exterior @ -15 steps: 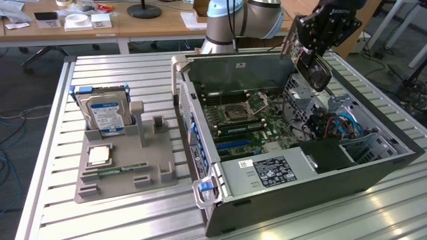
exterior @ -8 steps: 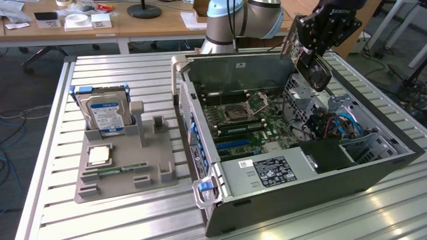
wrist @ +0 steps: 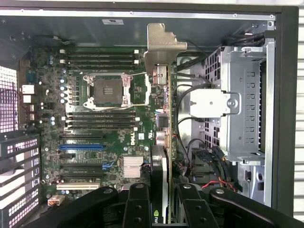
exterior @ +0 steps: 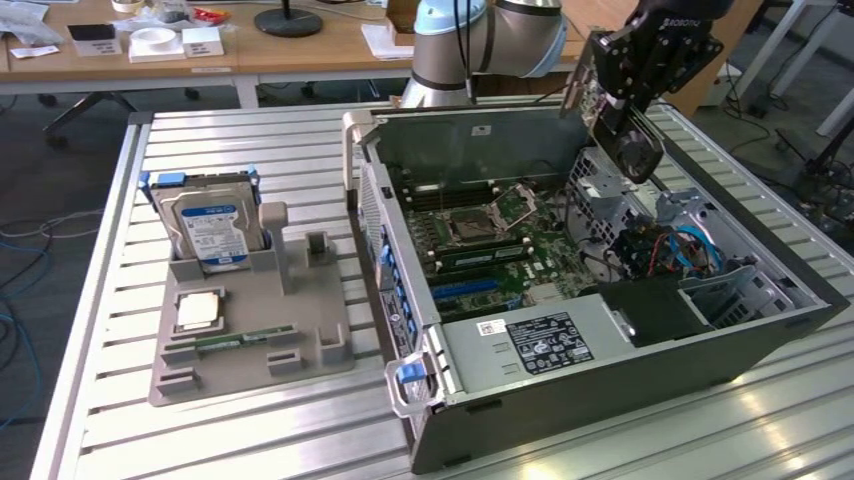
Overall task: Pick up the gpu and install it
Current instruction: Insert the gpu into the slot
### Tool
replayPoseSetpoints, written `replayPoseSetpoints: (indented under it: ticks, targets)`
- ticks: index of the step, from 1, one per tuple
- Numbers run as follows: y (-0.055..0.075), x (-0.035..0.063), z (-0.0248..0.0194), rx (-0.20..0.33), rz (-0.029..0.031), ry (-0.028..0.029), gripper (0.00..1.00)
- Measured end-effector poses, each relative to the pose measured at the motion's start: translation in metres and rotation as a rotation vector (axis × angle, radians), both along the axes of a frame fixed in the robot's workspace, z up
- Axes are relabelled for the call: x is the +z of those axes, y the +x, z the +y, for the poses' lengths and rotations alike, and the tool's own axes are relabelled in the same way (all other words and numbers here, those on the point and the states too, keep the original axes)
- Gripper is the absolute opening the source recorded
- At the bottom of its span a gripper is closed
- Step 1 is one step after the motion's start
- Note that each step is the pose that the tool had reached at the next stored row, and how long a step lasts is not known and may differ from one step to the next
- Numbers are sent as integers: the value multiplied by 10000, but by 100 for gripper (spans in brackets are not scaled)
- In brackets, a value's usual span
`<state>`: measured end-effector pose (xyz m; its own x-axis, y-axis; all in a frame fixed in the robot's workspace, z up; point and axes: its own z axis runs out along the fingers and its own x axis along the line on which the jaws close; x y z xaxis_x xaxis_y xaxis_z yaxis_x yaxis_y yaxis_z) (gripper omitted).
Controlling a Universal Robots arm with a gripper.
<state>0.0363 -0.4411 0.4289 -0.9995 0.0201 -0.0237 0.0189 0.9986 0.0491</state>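
We find the gpu (exterior: 630, 140) off the work surface and clamped in the gripper (exterior: 634, 95), held in the air above the open computer case (exterior: 614, 380), over the far corner on the exterior view's right. It hangs below the jaws with its dark round fan face turned to the camera. It is not seated in any slot.

In the wrist view the gpu (wrist: 164, 156) appears edge-on. The gripper (wrist: 164, 202) is closed on it, one black finger (wrist: 137, 204) on each side of the card. Its silvery bracket (wrist: 159, 47) is at the end away from the fingers, towards the case wall.

Below the card lie the motherboard (wrist: 95, 118), with its uncovered CPU socket (wrist: 107, 90) and a blue expansion slot (wrist: 80, 147), and beside it the metal drive cage (wrist: 242, 104). The card hangs over the line between board and cage.

Right beside the case, on the exterior view's left, a grey parts holder (exterior: 254, 365) sits on the slatted metal table (exterior: 240, 440). It carries the blue-labelled hard drive (exterior: 207, 225) standing upright, a green memory stick (exterior: 247, 340) lying flat, and a small silver chip (exterior: 200, 310).
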Motion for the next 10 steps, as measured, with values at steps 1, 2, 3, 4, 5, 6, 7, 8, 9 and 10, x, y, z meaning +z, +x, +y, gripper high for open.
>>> replayPoseSetpoints:
  ticks: [1,2,3,4,5,6,7,8,9,10]
  targets:
    - [0,0,0,53,0,0,27]
    - [-1,0,0,118,0,0,27]
    - [-1,0,0,191,1,0,27]
    - [-2,-1,0,270,1,0,27]
    - [-3,-1,0,352,1,-1,27]
    - [-3,-1,0,438,1,0,27]
    - [-4,-1,0,523,0,0,27]
    - [-4,-2,0,618,1,0,27]
    - [-5,-2,0,724,1,0,27]
    - [-5,-2,0,839,1,0,27]
